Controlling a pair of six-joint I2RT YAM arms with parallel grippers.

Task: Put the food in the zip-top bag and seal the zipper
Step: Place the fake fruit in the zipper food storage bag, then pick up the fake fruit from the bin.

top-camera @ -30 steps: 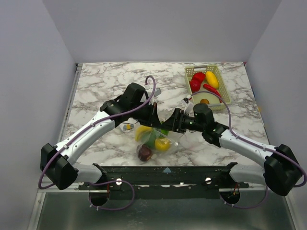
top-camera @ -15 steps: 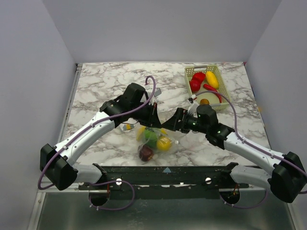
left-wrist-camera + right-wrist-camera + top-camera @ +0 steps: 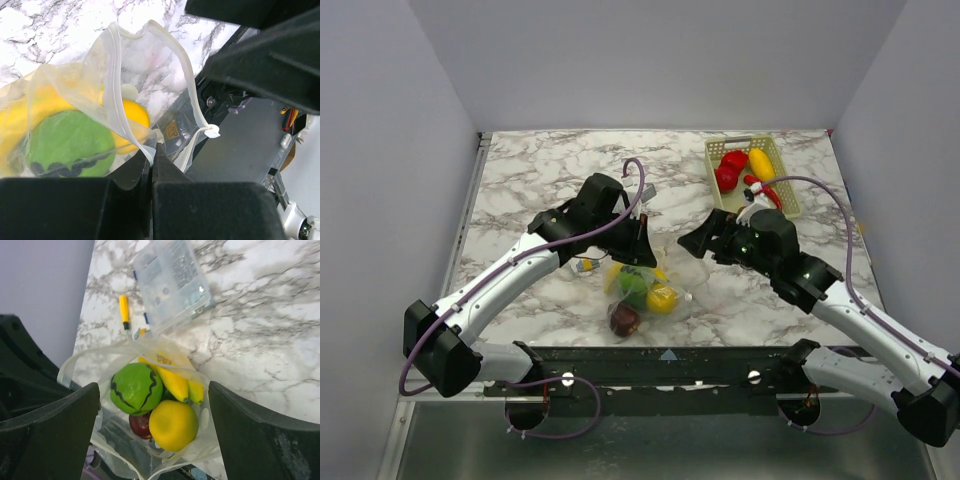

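Note:
The clear zip-top bag point(image 3: 642, 292) lies near the front edge and holds a green fruit point(image 3: 136, 388), a yellow fruit point(image 3: 173, 425), a dark maroon one point(image 3: 139, 424) and a yellow banana-like piece point(image 3: 176, 381). My left gripper point(image 3: 642, 252) is shut on the bag's rim point(image 3: 148, 151) and holds the mouth open. The zipper strip point(image 3: 189, 116) curves round the open mouth. My right gripper point(image 3: 697, 240) is open and empty, to the right of the bag; in the right wrist view its fingers point(image 3: 55, 425) flank the bag from a distance. More food point(image 3: 731, 168) lies in the basket.
The pale green mesh basket point(image 3: 780, 176) stands at the back right with red and yellow pieces. A flat packet with blue-grey print point(image 3: 172, 282) and a small yellow stick point(image 3: 123, 306) lie beyond the bag. The table's front edge and black rail point(image 3: 665, 352) are just in front of the bag.
My right gripper has pulled back to the right, away from the bag's mouth. The left gripper has kept its hold and the bag has barely shifted.

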